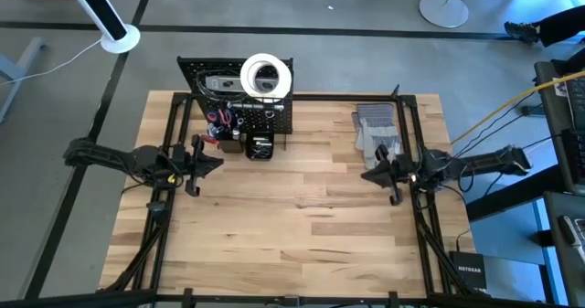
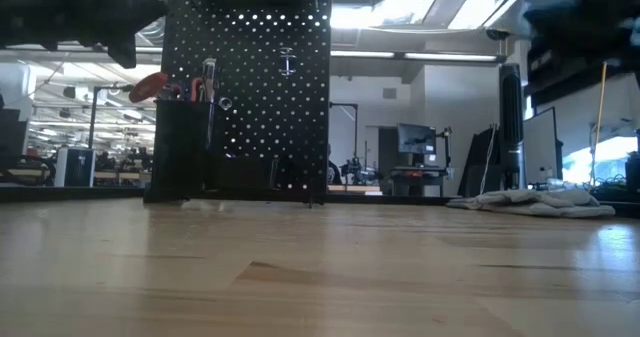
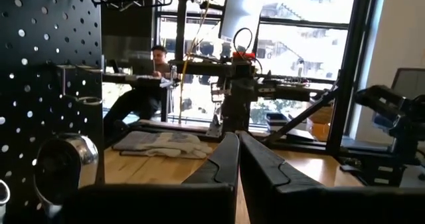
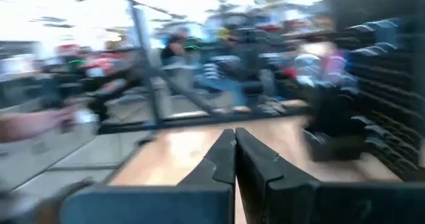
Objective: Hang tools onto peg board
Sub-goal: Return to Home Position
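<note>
The black peg board (image 1: 236, 98) stands upright at the table's far edge, left of centre. A white tape roll (image 1: 266, 75) sits at its top, and red-handled tools (image 1: 219, 121) stand in a small black bin on its front (image 2: 180, 127). My left gripper (image 1: 215, 159) is shut and empty, hovering near the table's left side just in front of the board (image 3: 40, 84). My right gripper (image 1: 368, 173) is shut and empty too, hovering near the table's right side and pointing toward the table's middle. Both sets of fingertips show closed together in the wrist views (image 3: 237, 144) (image 4: 234, 141).
Grey work gloves (image 1: 377, 130) lie flat on the table at the far right, just beyond my right gripper (image 2: 530, 202). A black frame (image 1: 292, 96) runs along the table's edges. The wooden tabletop (image 1: 292, 226) spreads wide between the arms and the near edge. A person (image 3: 156, 58) sits in the room behind.
</note>
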Controlling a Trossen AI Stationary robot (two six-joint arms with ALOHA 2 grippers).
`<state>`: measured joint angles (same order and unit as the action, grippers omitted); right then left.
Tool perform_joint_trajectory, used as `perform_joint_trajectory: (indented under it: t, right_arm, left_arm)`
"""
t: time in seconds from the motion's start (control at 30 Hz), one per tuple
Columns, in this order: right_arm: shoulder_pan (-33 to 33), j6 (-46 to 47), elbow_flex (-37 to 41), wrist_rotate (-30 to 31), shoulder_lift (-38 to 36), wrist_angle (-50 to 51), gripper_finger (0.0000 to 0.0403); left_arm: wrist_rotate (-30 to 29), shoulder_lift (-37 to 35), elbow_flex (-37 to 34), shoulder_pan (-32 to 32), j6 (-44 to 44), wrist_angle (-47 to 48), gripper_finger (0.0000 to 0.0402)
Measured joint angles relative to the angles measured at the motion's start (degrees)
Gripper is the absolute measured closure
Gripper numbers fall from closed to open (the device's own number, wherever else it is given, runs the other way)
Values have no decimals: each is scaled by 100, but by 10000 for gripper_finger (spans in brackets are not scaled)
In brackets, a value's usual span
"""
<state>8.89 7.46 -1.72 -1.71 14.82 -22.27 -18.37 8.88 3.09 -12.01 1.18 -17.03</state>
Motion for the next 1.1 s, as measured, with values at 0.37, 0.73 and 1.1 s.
perform_joint_trajectory:
  t: [0.37, 0.73, 1.1]
  right_arm:
    - [-367, 112, 104, 634, -1485, 1678, 396]
    - [-367, 156, 114, 715, -1473, 1754, 395]
    - [-365, 280, 120, 710, -1471, 1750, 395]
  left_arm:
    - [-41, 2, 2, 1, 114, 340, 398]
    - [-224, -63, -220, 103, -160, 655, 398]
    - [528, -498, -251, 735, -189, 1064, 398]
